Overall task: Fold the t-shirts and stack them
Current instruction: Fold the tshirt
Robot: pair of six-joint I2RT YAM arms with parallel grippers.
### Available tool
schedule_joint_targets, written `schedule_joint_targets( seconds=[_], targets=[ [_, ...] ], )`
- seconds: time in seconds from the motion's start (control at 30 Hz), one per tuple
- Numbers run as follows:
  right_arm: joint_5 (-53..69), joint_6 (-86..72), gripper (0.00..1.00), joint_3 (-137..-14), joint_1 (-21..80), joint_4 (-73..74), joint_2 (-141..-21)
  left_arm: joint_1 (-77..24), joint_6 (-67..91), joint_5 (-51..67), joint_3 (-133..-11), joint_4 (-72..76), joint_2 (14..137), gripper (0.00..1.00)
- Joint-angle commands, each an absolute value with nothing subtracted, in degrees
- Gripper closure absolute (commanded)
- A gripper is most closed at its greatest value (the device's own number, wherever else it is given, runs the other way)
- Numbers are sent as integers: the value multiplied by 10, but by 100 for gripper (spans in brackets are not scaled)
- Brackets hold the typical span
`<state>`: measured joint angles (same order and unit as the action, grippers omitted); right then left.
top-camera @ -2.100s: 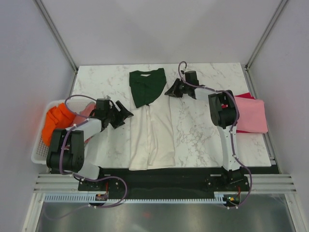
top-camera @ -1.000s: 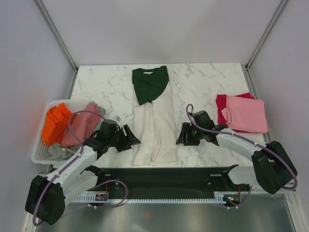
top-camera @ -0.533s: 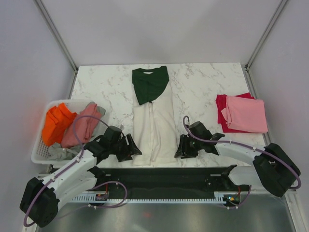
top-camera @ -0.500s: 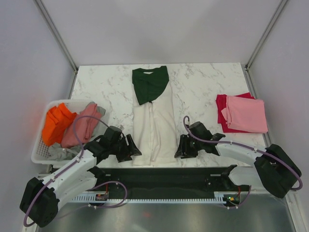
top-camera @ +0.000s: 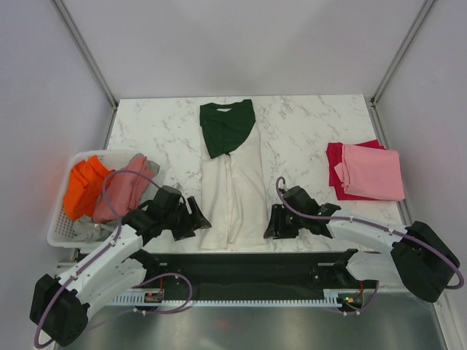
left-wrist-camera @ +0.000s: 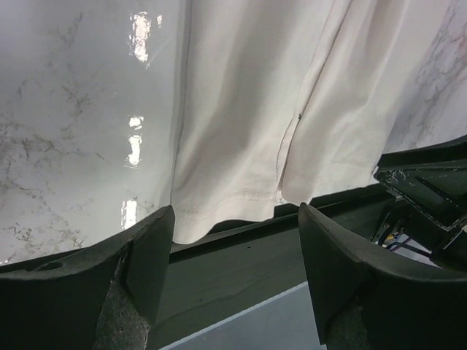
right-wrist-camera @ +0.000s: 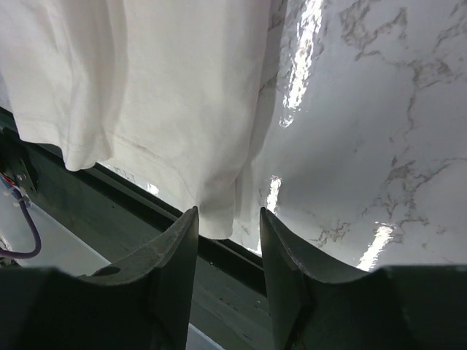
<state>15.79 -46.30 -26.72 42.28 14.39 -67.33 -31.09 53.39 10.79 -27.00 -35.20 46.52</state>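
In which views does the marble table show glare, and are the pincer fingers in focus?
Left wrist view: bright glare patches on the table beside the cream t-shirt; left pincer fingers blurred. Right wrist view: glare streaks, right pincer fingers also soft. Top external view: even light, no glare.

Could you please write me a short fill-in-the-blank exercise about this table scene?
The orange shirt lies in the white ____.
The jaws of the left gripper and the right gripper both stand ____.
The cream shirt has dark ____ sleeves at its far end.
The pink shirt lies on the ____ side of the table.
Missing words: basket, open, green, right.
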Motion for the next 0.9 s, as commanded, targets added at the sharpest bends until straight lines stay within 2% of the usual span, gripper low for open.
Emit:
schedule_joint_targets(
  seconds=[0.0,0.23,0.27,0.37,0.67,0.87],
  targets=[
    [157,-467,54,-286,444,105,-693,-301,562,102,-265,-362,458,24],
    [173,-473,67,-269,455,75,-725,-294,573,120,-233,-350,449,27],
    [173,-474,77,-264,455,77,-726,-294,572,128,-229,-349,453,27],
    [168,-483,100,-252,455,95,-716,-294,570,155,-214,-338,469,31],
    [149,-479,100,-227,457,124,-683,-294,585,171,-170,-312,475,42],
    [157,-476,100,-221,457,112,-687,-294,597,208,-157,-266,491,59]
  ],
)
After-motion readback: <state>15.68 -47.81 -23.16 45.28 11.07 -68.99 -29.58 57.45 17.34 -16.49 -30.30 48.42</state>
